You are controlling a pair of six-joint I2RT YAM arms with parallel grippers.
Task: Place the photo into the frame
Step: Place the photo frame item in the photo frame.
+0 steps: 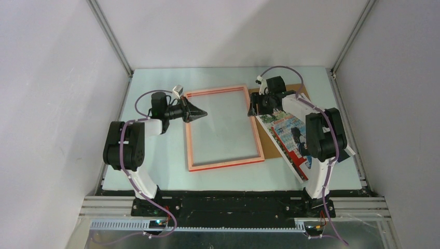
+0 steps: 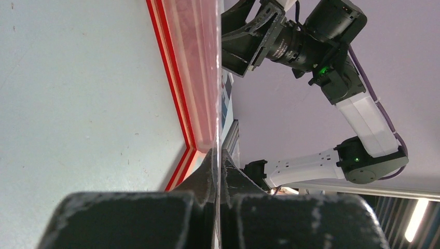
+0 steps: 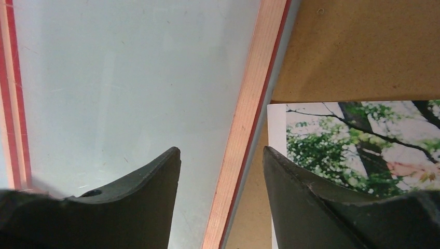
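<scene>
The frame [image 1: 223,164] lies flat mid-table with its pale orange-pink back up; its red edge [image 2: 176,78] shows in the left wrist view. A thin clear pane [image 1: 223,129] is held above it. My left gripper [image 1: 201,113] reaches over the frame's left rail, jaws shut [image 2: 218,155] on the pane's edge. The photo [image 1: 288,134] lies picture-up on a brown backing board [image 1: 297,91] just right of the frame, partly under the right arm. My right gripper [image 1: 253,107] hovers open [image 3: 222,150] over the frame's right rail [image 3: 254,104], beside the photo's corner [image 3: 363,140].
The brown board [image 3: 363,46] lies flat along the frame's right rail. Grey walls with metal posts [image 1: 111,39] close in the table on three sides. The arm bases [image 1: 231,207] stand along the near edge.
</scene>
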